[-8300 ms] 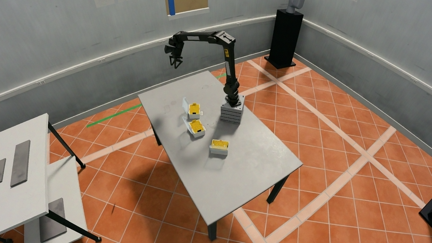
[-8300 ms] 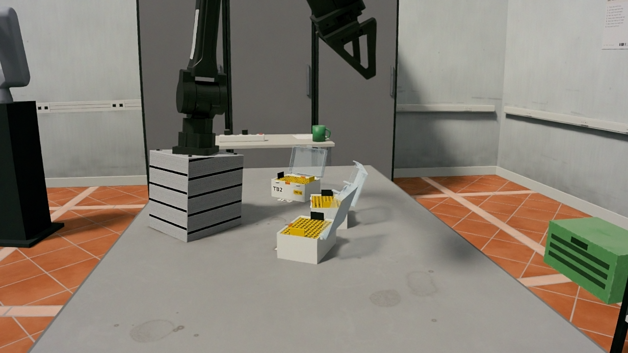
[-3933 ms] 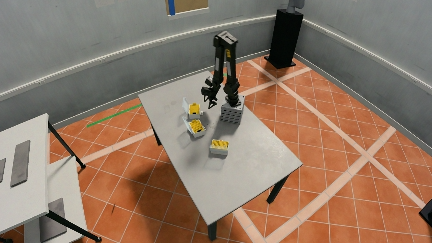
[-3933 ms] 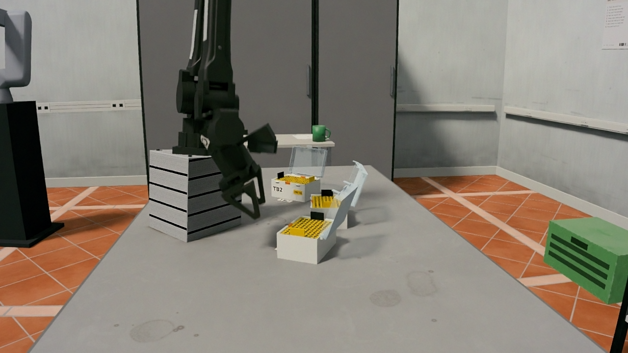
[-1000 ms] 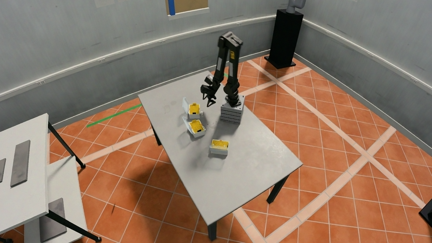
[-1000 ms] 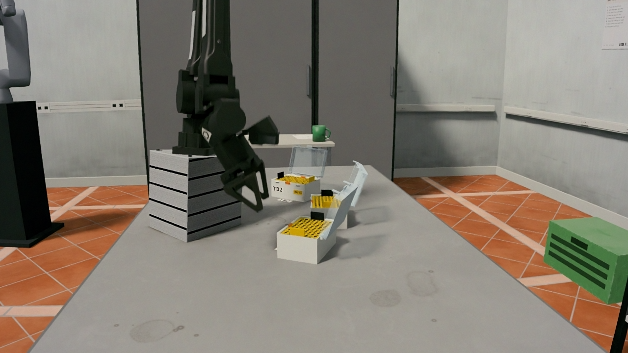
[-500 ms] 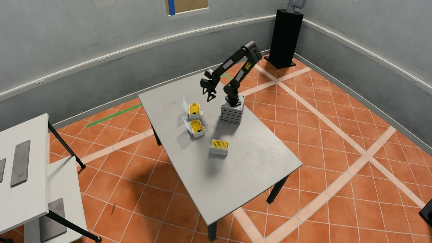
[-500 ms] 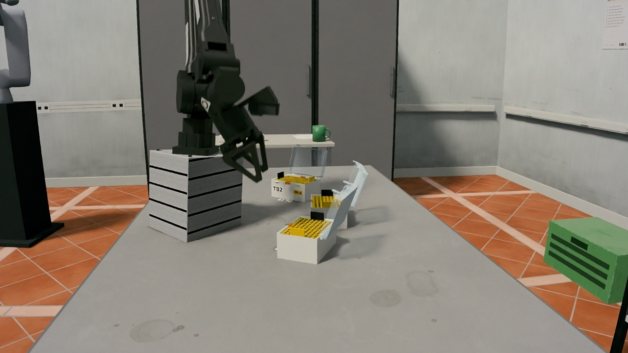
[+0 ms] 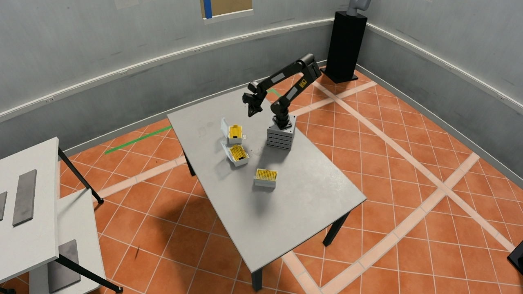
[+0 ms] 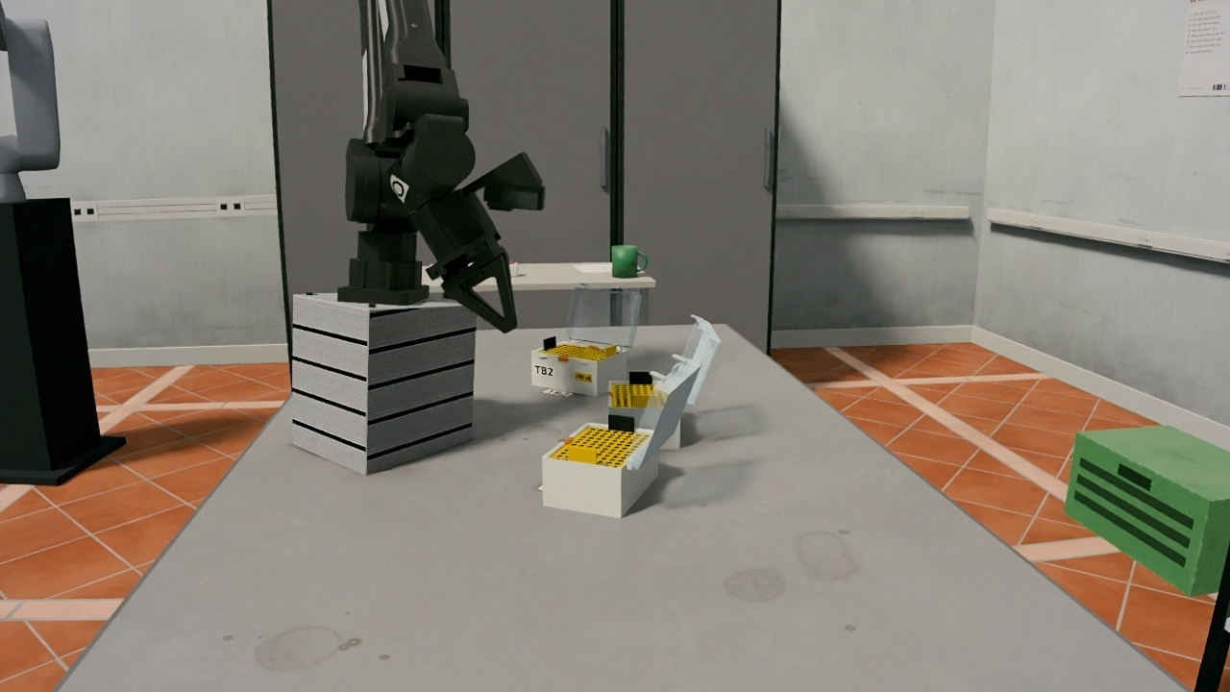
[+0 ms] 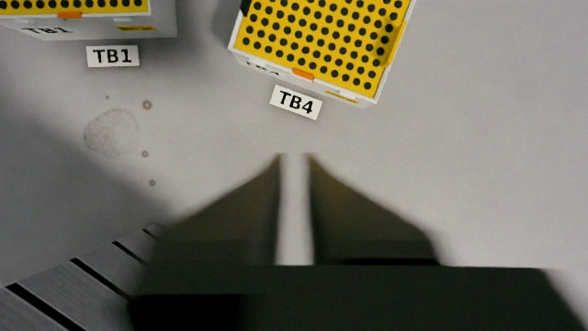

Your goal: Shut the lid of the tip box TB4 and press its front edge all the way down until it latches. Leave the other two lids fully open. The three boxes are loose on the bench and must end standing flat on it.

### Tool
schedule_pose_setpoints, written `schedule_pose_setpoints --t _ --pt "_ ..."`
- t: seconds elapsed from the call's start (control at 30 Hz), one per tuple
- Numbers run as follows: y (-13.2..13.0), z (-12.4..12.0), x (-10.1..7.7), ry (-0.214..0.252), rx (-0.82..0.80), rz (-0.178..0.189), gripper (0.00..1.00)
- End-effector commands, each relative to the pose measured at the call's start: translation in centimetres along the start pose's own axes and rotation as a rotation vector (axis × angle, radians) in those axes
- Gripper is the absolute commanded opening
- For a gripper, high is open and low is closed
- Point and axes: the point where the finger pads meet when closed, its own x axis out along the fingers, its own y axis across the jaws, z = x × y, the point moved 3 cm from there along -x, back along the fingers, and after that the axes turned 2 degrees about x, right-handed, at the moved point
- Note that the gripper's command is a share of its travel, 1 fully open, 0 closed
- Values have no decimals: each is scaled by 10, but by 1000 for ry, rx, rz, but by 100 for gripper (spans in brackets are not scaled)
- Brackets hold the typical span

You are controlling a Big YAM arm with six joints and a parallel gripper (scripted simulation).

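Observation:
Tip box TB4 is white with a yellow tip rack and lies at the top centre of the wrist view, its label on the bench in front. It is the box nearest the exterior camera, with its lid tilted open, and the far box in the top view. My gripper is shut and empty. It hangs in the air above the bench on TB4's front side, apart from the box. TB1 is the middle box, lid open. TB2 stands with its clear lid upright.
The arm's striped riser block stands on the bench beside the boxes and shows at the wrist view's lower left. A green crate sits off the bench at the right. A green mug is on a far table.

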Motion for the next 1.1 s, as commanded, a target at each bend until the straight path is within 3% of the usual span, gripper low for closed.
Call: schedule_pose_setpoints --t 0.0,0.33,0.43,0.67,0.73,1.0,1.07 --pt "-11 11 -6 -17 -24 -21 0" --pt "-11 11 -6 -17 -24 -21 0" --pt "-21 39 1 52 23 -48 0" --pt "-22 73 22 249 162 -74 0" --pt "-22 73 22 249 162 -74 0" --pt "-29 113 46 466 310 -119 0" --pt "-31 122 52 488 325 -123 0"
